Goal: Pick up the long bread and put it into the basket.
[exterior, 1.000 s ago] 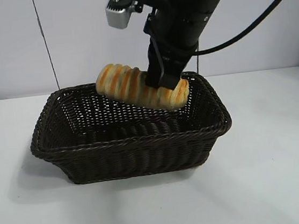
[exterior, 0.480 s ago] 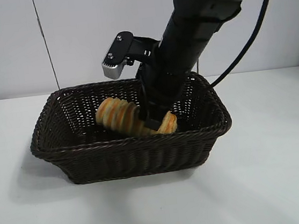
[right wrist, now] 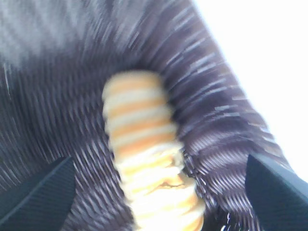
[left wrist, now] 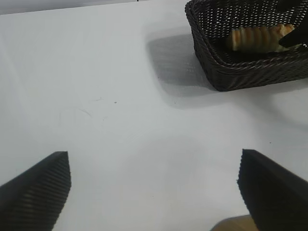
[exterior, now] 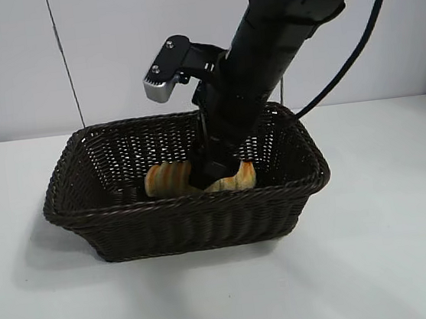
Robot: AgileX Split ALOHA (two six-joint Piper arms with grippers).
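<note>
The long bread [exterior: 167,178], golden with orange-brown ridges, lies on the floor of the dark brown woven basket [exterior: 189,224]. My right gripper [exterior: 212,167] reaches down into the basket right above the loaf. In the right wrist view its fingers stand wide apart on either side of the bread [right wrist: 139,130], clear of it, so my right gripper [right wrist: 161,168] is open over the basket [right wrist: 211,110] weave. My left gripper [left wrist: 154,161] hovers open over bare table, well away from the basket [left wrist: 231,72], with the bread [left wrist: 257,38] seen inside.
White tabletop [exterior: 392,247] surrounds the basket on all sides. A thin dark cable [exterior: 65,61] hangs against the back wall at the left. The right arm [exterior: 282,21] slants over the basket's right half.
The right arm came down into the basket with the bread. Its jaws have opened and the loaf now lies on the basket floor.
</note>
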